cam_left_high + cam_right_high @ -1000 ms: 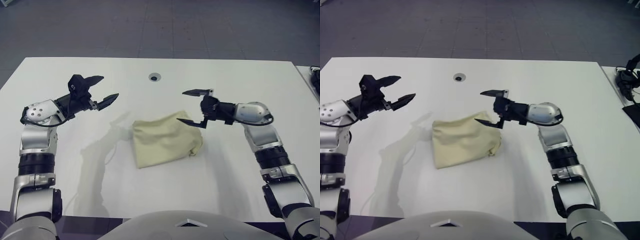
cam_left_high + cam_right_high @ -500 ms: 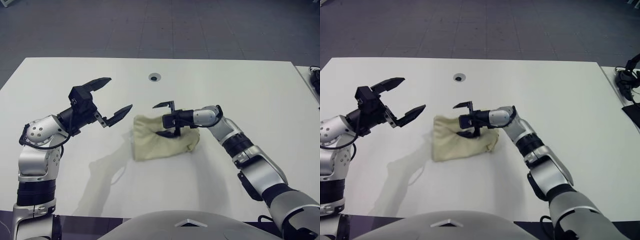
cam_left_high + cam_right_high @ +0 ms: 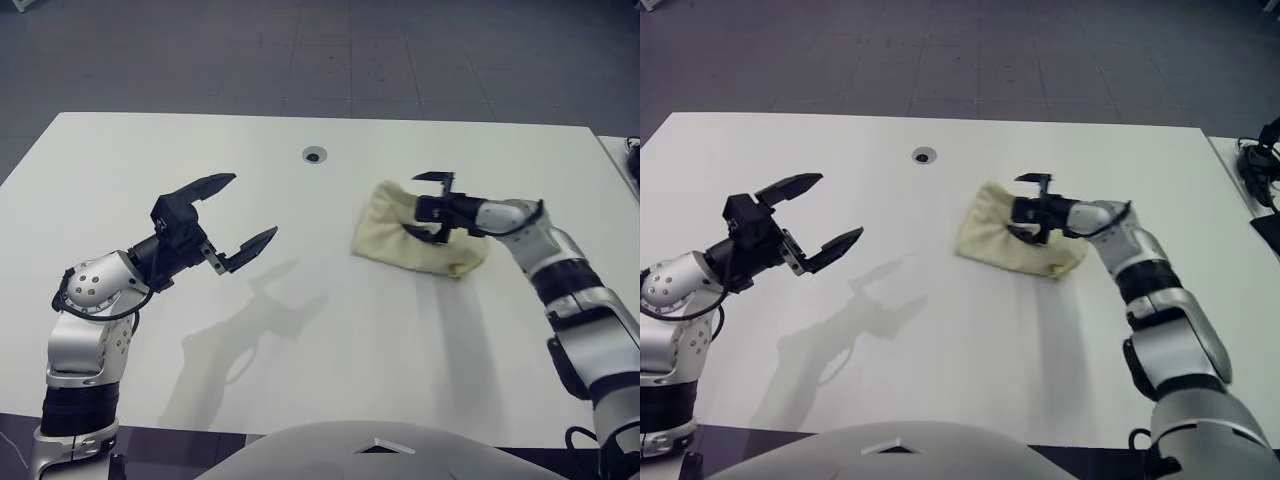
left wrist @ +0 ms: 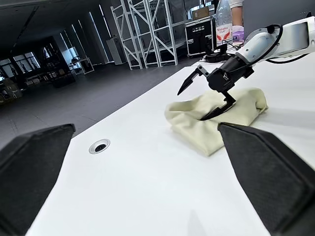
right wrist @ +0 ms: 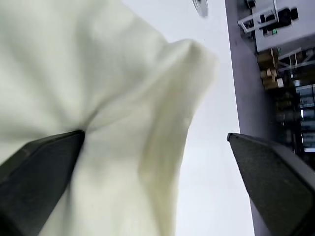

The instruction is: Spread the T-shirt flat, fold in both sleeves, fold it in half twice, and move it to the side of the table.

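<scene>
T-shirt (image 3: 410,238) first: from the head camera you see it as a small pale-yellow folded bundle. It lies on the white worktop (image 3: 330,350) right of the middle, well apart from the cable hole (image 3: 314,155) near the far edge. The right jaws stand open over the bundle, one finger raised in the air and the other pressed down on the cloth, so they clamp nothing. The left jaws hang wide open and empty above the left half of the worktop, well apart from the bundle.

From the left wrist, your own dark fingers (image 4: 270,177) are spread far apart. Beyond them the bundle looks a little rumpled, with the right arm's lower finger touching its top.

From the right wrist, the cloth lies close under the camera between two widely parted fingers (image 5: 39,172).

By my reading, the spreading, the sleeve folds and both halvings are done. The move to the side is in hand and still has some way to go. What remains for you is to bring the bundle further over, then lift that finger off.
</scene>
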You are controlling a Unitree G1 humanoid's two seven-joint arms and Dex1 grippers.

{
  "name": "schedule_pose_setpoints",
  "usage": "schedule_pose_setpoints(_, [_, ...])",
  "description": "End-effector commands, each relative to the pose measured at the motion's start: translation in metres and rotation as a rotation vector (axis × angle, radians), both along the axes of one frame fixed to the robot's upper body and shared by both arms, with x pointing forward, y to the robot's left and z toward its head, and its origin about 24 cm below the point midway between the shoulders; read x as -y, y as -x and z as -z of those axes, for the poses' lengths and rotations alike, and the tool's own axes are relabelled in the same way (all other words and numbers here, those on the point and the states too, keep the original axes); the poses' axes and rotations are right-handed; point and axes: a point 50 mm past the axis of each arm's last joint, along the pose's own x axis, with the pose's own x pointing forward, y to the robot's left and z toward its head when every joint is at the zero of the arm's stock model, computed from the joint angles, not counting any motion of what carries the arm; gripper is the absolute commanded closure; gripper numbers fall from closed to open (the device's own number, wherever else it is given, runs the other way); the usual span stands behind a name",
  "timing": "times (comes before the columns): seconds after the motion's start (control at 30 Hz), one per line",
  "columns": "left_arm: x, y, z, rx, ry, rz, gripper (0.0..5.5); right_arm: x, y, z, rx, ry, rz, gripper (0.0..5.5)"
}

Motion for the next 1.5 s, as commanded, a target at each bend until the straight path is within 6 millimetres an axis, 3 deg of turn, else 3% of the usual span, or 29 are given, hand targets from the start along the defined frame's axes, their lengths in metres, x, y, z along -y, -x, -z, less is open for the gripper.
schedule_pose_setpoints(0.03, [0.011, 0.012, 0.004, 0.026, 0.04, -0.092, 0.12, 0.075, 0.089, 0.045, -0.286, -0.004, 0.345, 0.1])
schedule_pose_setpoints(0.17, [0.026, 0.022, 0.017, 0.03, 0.047, -0.213, 0.12, 0.086, 0.133, 0.042, -0.275, -0.224, 0.621, 0.1])
schedule_pose_setpoints(0.23, [0.038, 0.03, 0.021, 0.019, 0.088, -0.243, 0.12, 0.088, 0.152, 0.042, -0.226, -0.406, 0.86, 0.1])
schedule_pose_setpoints(0.33, [0.05, 0.04, 0.025, 0.001, 0.126, -0.278, 0.12, 0.082, 0.174, 0.041, -0.181, -0.561, 1.088, 0.1])
schedule_pose_setpoints(0.5, [0.063, 0.048, 0.032, -0.026, 0.133, -0.303, 0.12, 0.054, 0.2, 0.046, -0.137, -0.664, 1.274, 0.1])
schedule_pose_setpoints(0.77, [0.079, 0.047, 0.045, -0.031, 0.083, -0.335, 0.12, 0.024, 0.219, 0.053, -0.045, -0.731, 1.434, 0.1])
schedule_pose_setpoints(0.87, [0.081, 0.047, 0.046, -0.028, 0.084, -0.327, 0.12, 0.022, 0.219, 0.052, -0.001, -0.742, 1.447, 0.1])
schedule_pose_setpoints(0.97, [0.08, 0.046, 0.046, -0.026, 0.09, -0.328, 0.12, 0.029, 0.21, 0.039, 0.149, -0.742, 1.401, 0.1])
schedule_pose_setpoints(1.13, [0.077, 0.042, 0.044, 0.001, 0.109, -0.344, 0.12, 0.032, 0.182, -0.011, 0.476, -0.796, 1.149, 0.1])
schedule_pose_setpoints(1.4, [0.074, 0.035, 0.021, 0.117, 0.3, -0.381, 0.12, -0.008, 0.171, -0.09, 0.871, -1.007, 0.689, 0.1])
schedule_pose_setpoints(1.5, [0.065, 0.019, 0.02, 0.181, 0.35, -0.517, 0.12, -0.016, 0.153, -0.084, 0.935, -1.086, 0.64, 0.1])
